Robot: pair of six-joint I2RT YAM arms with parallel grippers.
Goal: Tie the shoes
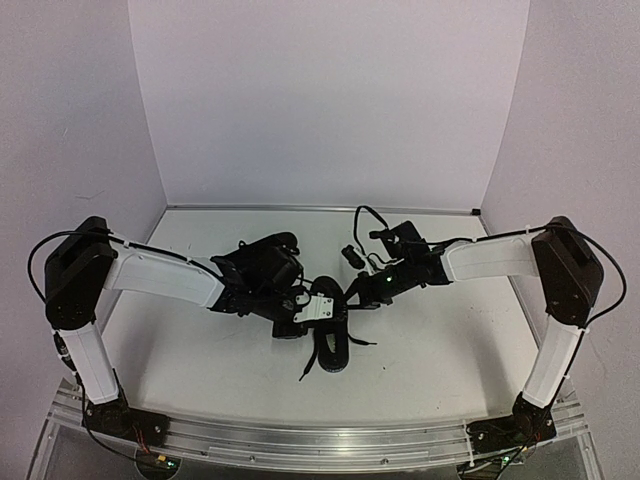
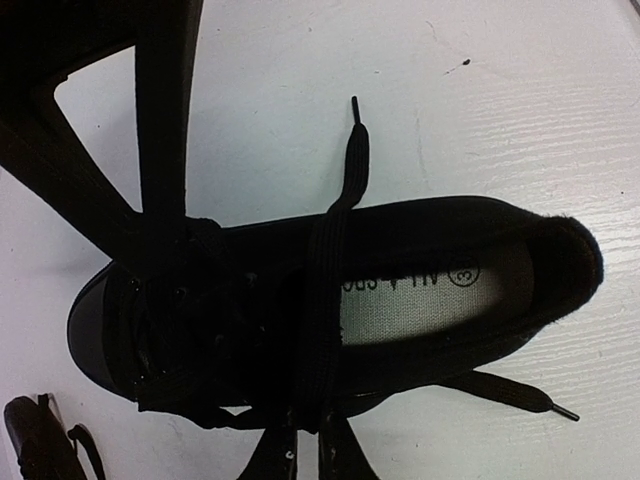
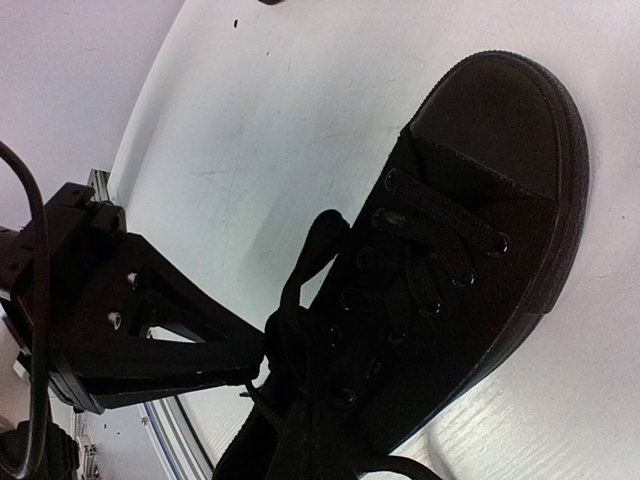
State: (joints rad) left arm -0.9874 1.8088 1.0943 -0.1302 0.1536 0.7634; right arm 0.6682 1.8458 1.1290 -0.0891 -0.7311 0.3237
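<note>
Zero knots seen | shoe laced but untied | left gripper pinched narrow on lace | right gripper clamped shut, hold unclear | judged early: bow pending

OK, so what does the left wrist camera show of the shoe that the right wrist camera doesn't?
Only the left wrist view shows the open top of the shoe: the pale printed insole, the heel, and two loose lace tips. Only the right wrist view shows the crossed lacing clearly, the left gripper from the side, closed on the laces, and a metal rail at the edge of the table. Both show the same black shoe on the white table.
</note>
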